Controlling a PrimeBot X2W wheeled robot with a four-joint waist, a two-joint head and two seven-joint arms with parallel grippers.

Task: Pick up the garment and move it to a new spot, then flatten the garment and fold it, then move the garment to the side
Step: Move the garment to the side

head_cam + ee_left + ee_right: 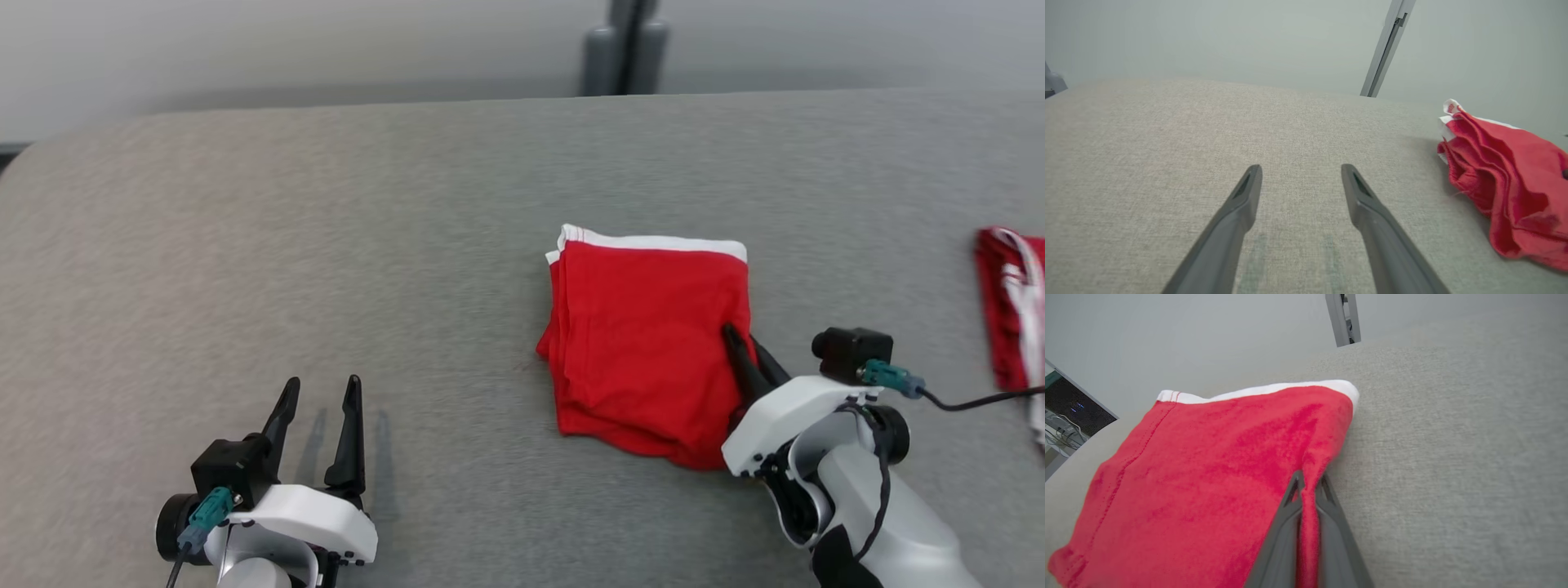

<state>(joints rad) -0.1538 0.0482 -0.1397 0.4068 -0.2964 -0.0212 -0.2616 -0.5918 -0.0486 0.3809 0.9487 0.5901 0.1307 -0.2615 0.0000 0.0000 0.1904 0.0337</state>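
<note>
- One folded red garment (pixel 645 343) lies mid-worktop (pixel 326 245), white band at its far edge.
- My right fingers (pixel 1282 535) are closed, pinching its right edge.
- My left fingers (pixel 1229 228) hang spread apart above the worktop, well left of it.
- A second red cloth (pixel 1012 302) sits far right.

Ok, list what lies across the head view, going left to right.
left gripper → folded red garment → right gripper, pinching the garment's right edge → red and white cloth at the picture's right edge.
</note>
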